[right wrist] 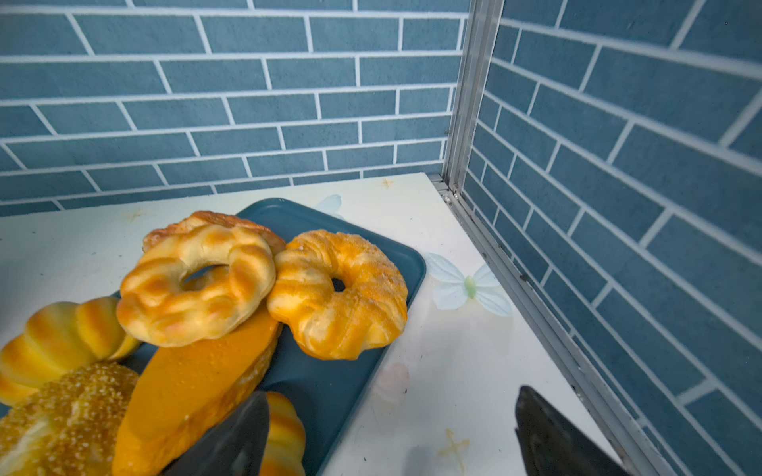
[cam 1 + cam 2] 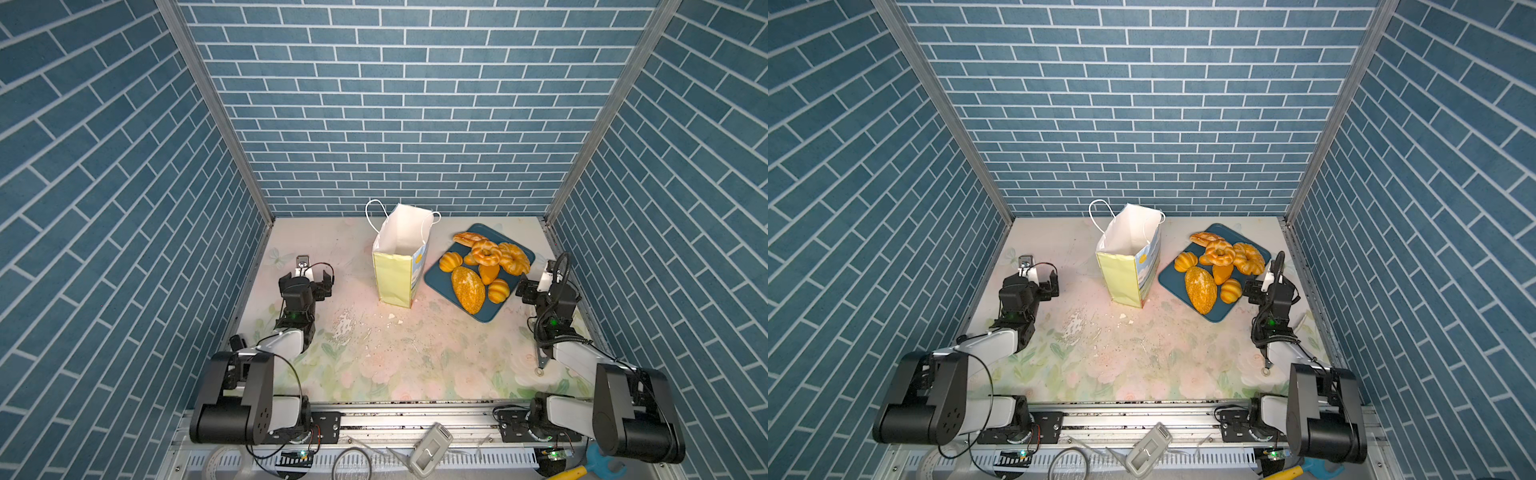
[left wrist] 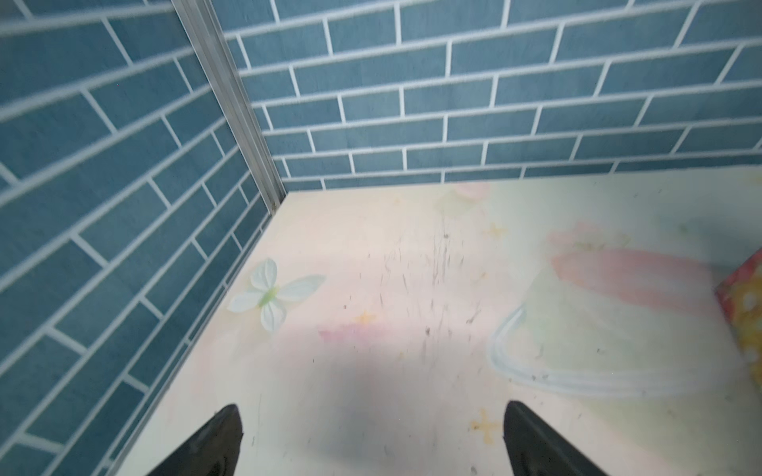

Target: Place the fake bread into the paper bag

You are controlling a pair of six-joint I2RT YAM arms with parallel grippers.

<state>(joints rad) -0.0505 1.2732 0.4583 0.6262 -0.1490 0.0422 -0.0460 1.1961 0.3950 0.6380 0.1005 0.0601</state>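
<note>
The fake bread lies piled on a dark blue tray (image 2: 440,278) (image 2: 1173,282) at the back right in both top views: a speckled oval loaf (image 2: 468,289), two ring breads (image 2: 485,252) (image 1: 338,296), and small ridged rolls (image 2: 451,261). The paper bag (image 2: 395,278) (image 2: 1121,278) stands upright and open-mouthed left of the tray. My right gripper (image 2: 536,276) (image 1: 389,393) is open at the tray's right edge, one finger over a ridged roll (image 1: 284,432), the other over bare table. My left gripper (image 2: 316,272) (image 3: 373,416) is open and empty, far left of the bag.
Blue brick walls close in on the left, back and right. A metal rail (image 2: 415,415) with cables and a grey device (image 2: 430,451) runs along the front. The floral tabletop (image 2: 395,353) shows flaked patches in front of the bag.
</note>
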